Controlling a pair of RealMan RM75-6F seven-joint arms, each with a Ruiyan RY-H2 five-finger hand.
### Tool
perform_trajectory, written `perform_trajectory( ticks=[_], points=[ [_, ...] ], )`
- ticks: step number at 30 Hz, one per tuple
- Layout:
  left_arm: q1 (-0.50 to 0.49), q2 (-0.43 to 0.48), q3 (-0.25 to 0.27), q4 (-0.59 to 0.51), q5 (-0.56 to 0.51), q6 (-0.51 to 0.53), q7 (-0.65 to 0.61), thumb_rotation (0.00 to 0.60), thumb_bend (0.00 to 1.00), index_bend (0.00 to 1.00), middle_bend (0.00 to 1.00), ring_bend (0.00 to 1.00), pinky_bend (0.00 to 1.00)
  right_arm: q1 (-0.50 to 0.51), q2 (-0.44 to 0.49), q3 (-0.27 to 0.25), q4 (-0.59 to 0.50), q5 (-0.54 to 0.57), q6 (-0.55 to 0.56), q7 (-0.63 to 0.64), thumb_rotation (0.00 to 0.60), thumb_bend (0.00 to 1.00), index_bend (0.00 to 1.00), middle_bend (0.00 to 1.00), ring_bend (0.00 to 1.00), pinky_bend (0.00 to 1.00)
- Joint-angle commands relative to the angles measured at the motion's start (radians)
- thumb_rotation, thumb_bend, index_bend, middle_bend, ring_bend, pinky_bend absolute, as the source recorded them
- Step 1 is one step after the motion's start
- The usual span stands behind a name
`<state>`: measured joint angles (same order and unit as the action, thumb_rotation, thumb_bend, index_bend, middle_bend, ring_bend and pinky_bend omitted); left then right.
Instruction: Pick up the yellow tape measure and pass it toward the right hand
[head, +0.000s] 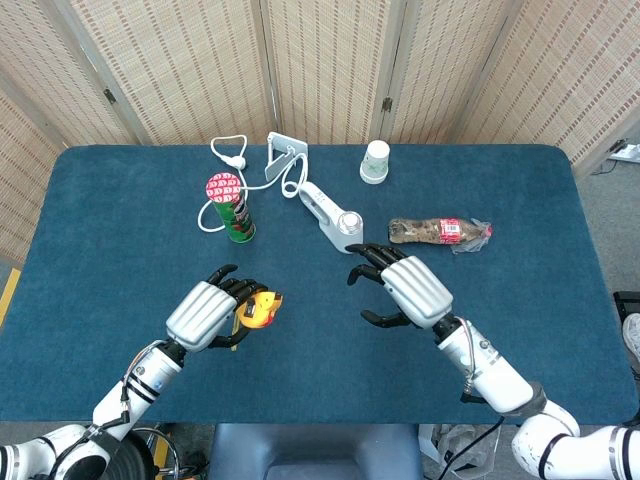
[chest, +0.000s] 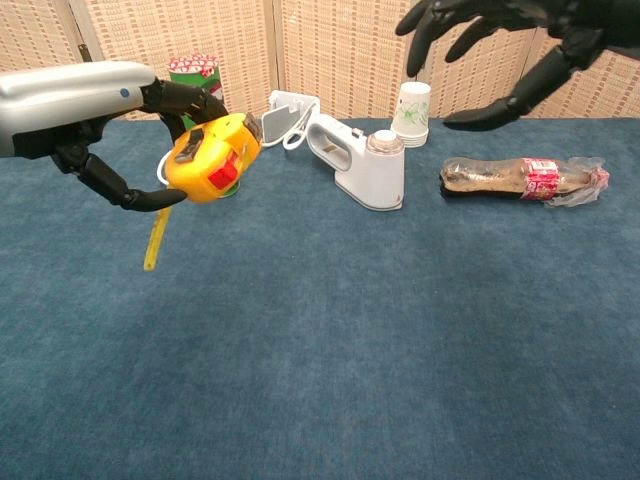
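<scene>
My left hand (head: 208, 314) (chest: 95, 115) grips the yellow tape measure (head: 262, 307) (chest: 211, 158) and holds it up off the blue table (head: 120, 220). A short strip of yellow tape (chest: 156, 240) dangles below it. My right hand (head: 408, 288) (chest: 500, 45) hovers to the right of the tape measure with its fingers spread and nothing in it. A gap of table shows between the two hands.
Behind the hands stand a green snack can (head: 232, 208), a white handheld appliance (head: 331, 217) with its cord (head: 228, 152), a paper cup (head: 375, 161) and a crushed plastic bottle (head: 440, 231) lying flat. Woven screens (head: 320, 60) close off the back.
</scene>
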<state>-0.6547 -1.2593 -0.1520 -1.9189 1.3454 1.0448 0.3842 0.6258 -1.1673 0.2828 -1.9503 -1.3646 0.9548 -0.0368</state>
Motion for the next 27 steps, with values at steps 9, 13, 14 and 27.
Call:
perform_trajectory(
  ticks=[9, 13, 14, 27],
  points=[
    [-0.017, -0.079, -0.008, -0.017, -0.037, 0.058, 0.127, 0.6, 0.41, 0.47, 0.5, 0.47, 0.16, 0.112, -0.113, 0.03, 0.035, 0.142, -0.053, -0.055, 0.6, 0.29, 0.42, 0.16, 0.12, 0.17],
    [-0.022, -0.099, -0.007, -0.025, -0.041, 0.071, 0.15, 0.6, 0.41, 0.47, 0.5, 0.47, 0.15, 0.136, -0.142, 0.035, 0.051, 0.165, -0.051, -0.059, 0.6, 0.29, 0.43, 0.16, 0.13, 0.17],
    [-0.023, -0.103, -0.007, -0.027, -0.042, 0.072, 0.153, 0.6, 0.41, 0.47, 0.5, 0.47, 0.15, 0.141, -0.147, 0.036, 0.054, 0.17, -0.05, -0.059, 0.6, 0.29, 0.43, 0.16, 0.13, 0.17],
    [-0.039, -0.152, -0.006, -0.041, -0.067, 0.092, 0.204, 0.6, 0.41, 0.48, 0.5, 0.47, 0.15, 0.186, -0.19, 0.03, 0.086, 0.215, -0.051, -0.053, 0.6, 0.29, 0.46, 0.18, 0.13, 0.17]
  ],
)
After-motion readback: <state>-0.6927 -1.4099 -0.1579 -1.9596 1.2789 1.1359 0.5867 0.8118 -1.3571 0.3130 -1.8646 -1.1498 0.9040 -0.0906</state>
